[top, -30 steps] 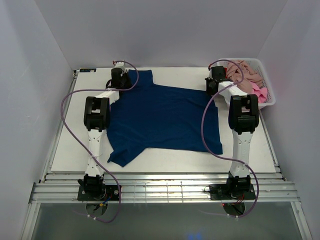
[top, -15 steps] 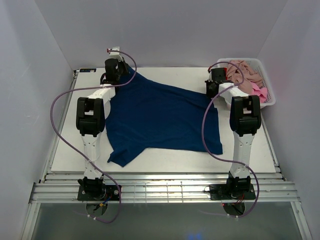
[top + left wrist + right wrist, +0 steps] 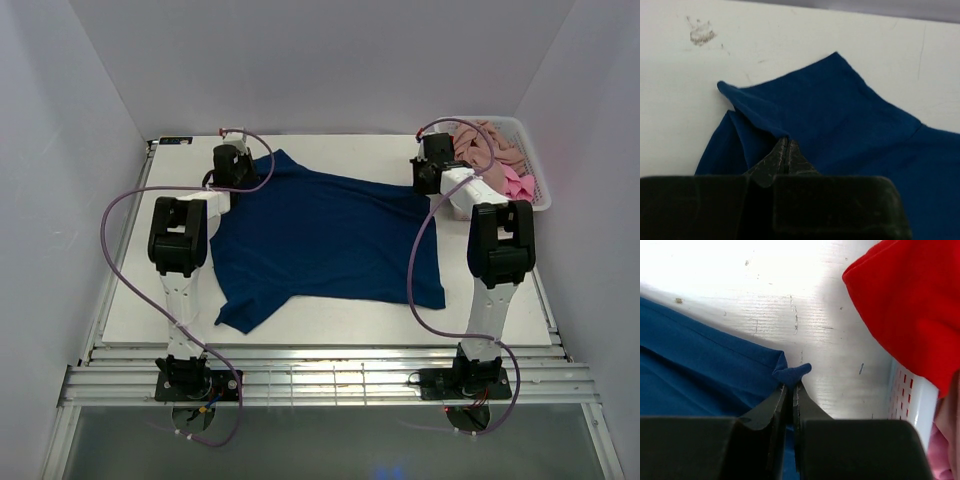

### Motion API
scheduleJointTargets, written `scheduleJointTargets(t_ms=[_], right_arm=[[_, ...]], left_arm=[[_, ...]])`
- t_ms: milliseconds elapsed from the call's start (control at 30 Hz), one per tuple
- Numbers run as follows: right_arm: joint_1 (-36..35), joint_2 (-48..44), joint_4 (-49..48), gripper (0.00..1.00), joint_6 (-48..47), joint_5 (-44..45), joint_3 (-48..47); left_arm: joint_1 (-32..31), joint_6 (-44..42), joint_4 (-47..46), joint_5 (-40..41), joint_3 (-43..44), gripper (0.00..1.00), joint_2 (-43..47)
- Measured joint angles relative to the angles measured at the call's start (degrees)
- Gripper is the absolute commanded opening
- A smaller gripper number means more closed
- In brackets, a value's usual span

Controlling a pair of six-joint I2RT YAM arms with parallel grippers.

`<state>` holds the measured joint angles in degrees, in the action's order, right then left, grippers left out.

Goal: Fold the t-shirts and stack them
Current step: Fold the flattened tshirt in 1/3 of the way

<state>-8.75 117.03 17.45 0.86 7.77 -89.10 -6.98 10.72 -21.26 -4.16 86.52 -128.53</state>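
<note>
Navy t-shirt (image 3: 330, 235) lies spread on the white table (image 3: 130, 285), plain blue face up. Its long axis runs left to right across the table: sleeves and neck end to the left, straight hem to the right. One sleeve points toward the near left edge.

Left gripper (image 3: 785, 150): fingers pressed together on a raised fold of the far-left sleeve, and the cloth peaks up at the tips.

Right gripper (image 3: 791, 385): jaws almost closed, with a thin slit between them. They pinch a small nub of navy cloth at the far-right hem corner, just beside the white slotted basket (image 3: 540, 203).

The basket holds a dusty pink-beige tee (image 3: 490, 140), a bright pink tee (image 3: 517, 183) and a red tee (image 3: 910, 305), all crumpled.
</note>
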Motion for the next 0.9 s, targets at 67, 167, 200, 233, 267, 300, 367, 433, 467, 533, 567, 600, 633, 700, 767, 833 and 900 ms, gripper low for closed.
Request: scheduleJointTargets(t_ms=[67,167,200,233,267,300,367,433,467,533,567,600,633,700,767,833,900], right_arm=[[-0.07,-0.61,-0.02,0.08,0.0,0.04,0.07],[-0.39,-1.86,0.04,0.08,0.0,0.11,1.31],[-0.48,-2.38,-0.02,0.08,0.0,0.24,2.12],[-0.66,-2.99,0.04,0.08,0.0,0.35,2.97],[-0.79,-3.54,0.02,0.08,0.0,0.48,3.78],[-0.96,-4.07,0.17,0.08,0.0,0.57,4.48],[-1.22,-4.74,0.52,0.08,0.0,0.87,5.35],[-1.62,-5.44,0.74,0.08,0.0,1.22,6.16],[-1.84,-5.9,0.83,0.08,0.0,1.31,6.73],[-2.19,-7.28,0.81,0.08,0.0,1.51,8.33],[-2.27,-7.96,0.85,0.08,0.0,1.55,9.03],[-2.47,-8.85,0.94,0.08,0.0,1.6,9.88],[-2.58,-9.64,1.09,0.08,-0.02,1.64,10.56],[-2.84,-11.06,1.2,0.08,-0.02,1.79,11.58],[-3.04,-12.2,1.33,0.08,-0.02,2.08,12.48],[-3.34,-13.31,1.42,0.08,0.0,2.45,13.7],[-3.65,-14.27,1.57,0.08,0.0,2.69,15.19]], left_arm=[[0.0,-0.24,0.35,0.2,-2.34,0.0,0.94],[0.0,-0.44,0.59,0.59,-5.03,0.0,3.43],[0.0,-0.44,0.72,0.72,-5.88,0.0,4.61],[0.0,-0.44,0.66,0.92,-6.69,0.0,5.86],[0.0,-0.46,0.44,1.25,-7.48,0.0,7.32],[0.0,-0.46,0.35,1.51,-8.26,0.0,8.72],[0.0,-0.48,-0.15,2.05,-9.7,0.0,11.39],[0.0,-0.5,-0.22,2.4,-11.52,0.0,14.1],[0.0,-0.52,-0.28,2.64,-12.35,0.0,15.3],[0.0,-0.52,-0.52,3.32,-14.01,0.0,17.31],[0.0,-0.5,-0.72,3.58,-14.93,0.0,18.08],[0.0,-0.5,-0.94,3.76,-15.8,0.0,18.71],[0.0,-0.48,-0.98,3.89,-16.81,0.0,19.3],[0.0,-0.33,-0.98,4.02,-18.75,0.0,20.15],[0.0,-0.13,-0.83,4.04,-21.05,0.0,21.14],[0.0,0.09,-0.63,4.07,-23.39,0.0,22.21],[0.0,0.33,-0.24,4.07,-25.46,0.0,23.41]])
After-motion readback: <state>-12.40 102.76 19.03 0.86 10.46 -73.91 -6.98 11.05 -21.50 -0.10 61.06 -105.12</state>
